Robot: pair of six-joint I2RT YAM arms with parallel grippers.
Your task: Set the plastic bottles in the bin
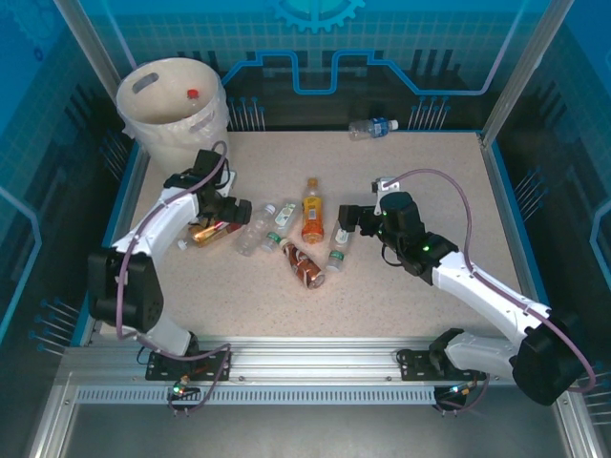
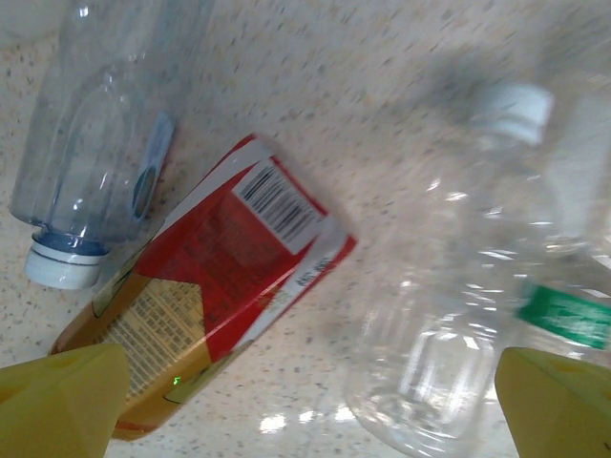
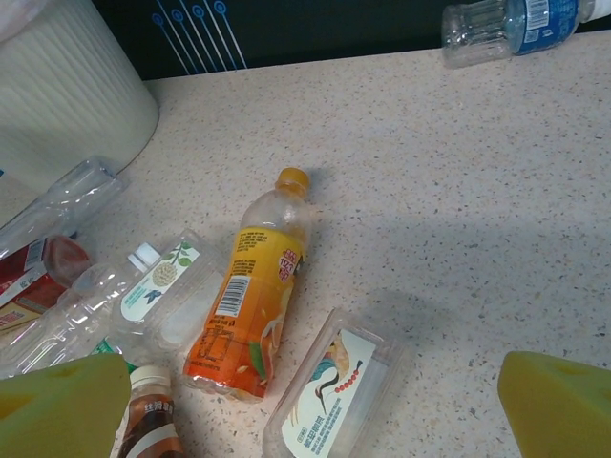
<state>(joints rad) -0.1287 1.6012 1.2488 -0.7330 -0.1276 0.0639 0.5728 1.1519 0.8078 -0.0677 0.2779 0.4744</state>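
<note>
Where the bin stands: I see the bin (image 1: 181, 143) at the far-left corner of the table (image 1: 430, 191), upright, with a red-capped item lying inside; its ribbed wall is at the top left of the right wrist view.
Left gripper: my left gripper (image 1: 232, 212) hangs over the left end of the bottle cluster, jaws spread wide, holding nothing.
Under the left gripper: a red-and-gold carton lies on its side between the yellow fingertips (image 2: 57, 401), with a clear blue-capped bottle (image 2: 105, 143) just beside it and a clear white-capped bottle on the other side.
Right gripper: my right gripper (image 1: 348, 221) sits at the right end of the cluster, jaws also wide, nothing in them.
Ahead of the right gripper: an orange-capped juice bottle (image 3: 250, 296), lying flat, with a clear bird-label bottle (image 3: 334, 391) beside it.
Middle of table: a brown bottle (image 1: 304, 265) lies nearest the arms.
Stray: a blue-label bottle (image 1: 372, 127) lies on the far edge, well apart from the rest.
</note>
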